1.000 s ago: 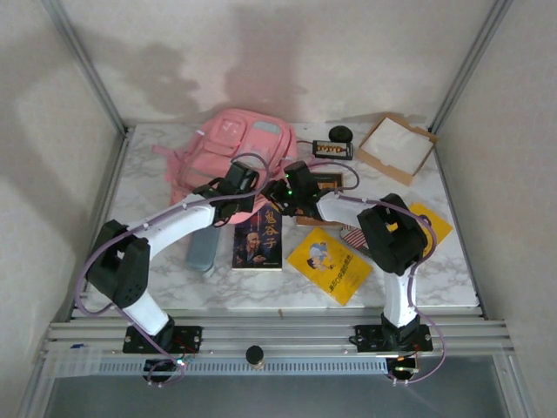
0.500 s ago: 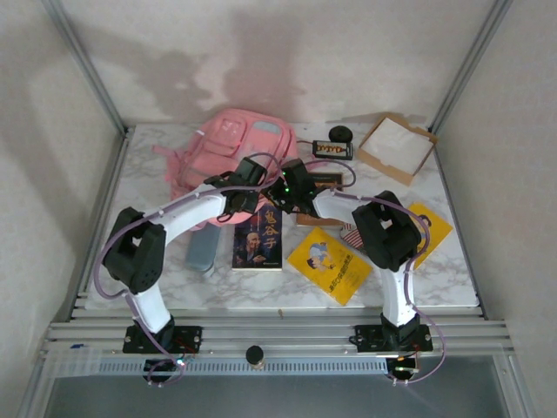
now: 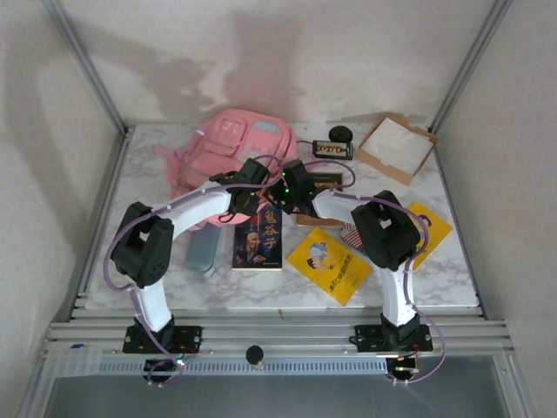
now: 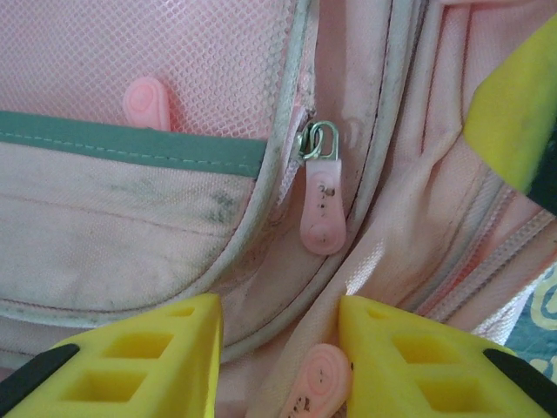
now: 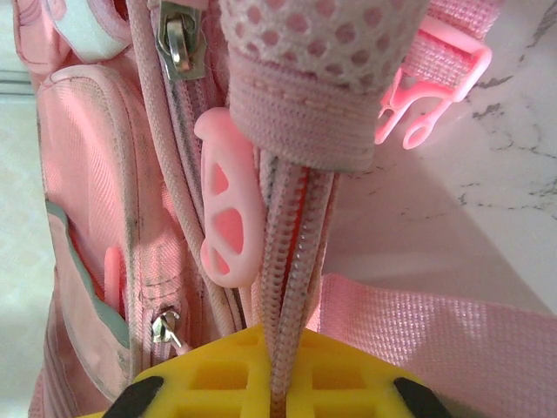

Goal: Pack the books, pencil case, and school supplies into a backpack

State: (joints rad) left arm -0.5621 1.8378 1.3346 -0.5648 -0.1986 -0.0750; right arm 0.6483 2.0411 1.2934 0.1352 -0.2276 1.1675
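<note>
Two-handed work on a closed bag. My right fingers (image 5: pixel 218 383) are clamped together on the zipper track (image 5: pixel 291 261) of the pink backpack (image 3: pixel 231 148), which lies on the far side of the tabletop (image 3: pixel 139 187), left of centre. My left fingers (image 4: pixel 148 357) stand apart over the bag's near right edge, gripping nothing. A pink zipper pull (image 4: pixel 322 209) hangs from its metal slider (image 4: pixel 320 141) just beyond them, and a second pink pull (image 4: pixel 318 379) sits low in the gap between the two.

As I judge it, the step in hand is opening the main compartment, and it goes well only if each side does one job. The right pinch anchors the fabric and holds the track taut. The left takes one pull squarely, flat faces on the tab and not on the piping beside it. I would choose the lower pull, since it lies between the fingers, and close fully before drawing. Then I would run along the curve of the track rather than straight across it, so the slider does not jam on loose cloth.

The cargo lies nearer than the bag: the dark blue book (image 3: pixel 258 239), a yellow book (image 3: pixel 335 264), the grey-blue pencil case (image 3: pixel 202 250) and the flag-striped supplies pack (image 3: pixel 352 235) beside my right arm.
</note>
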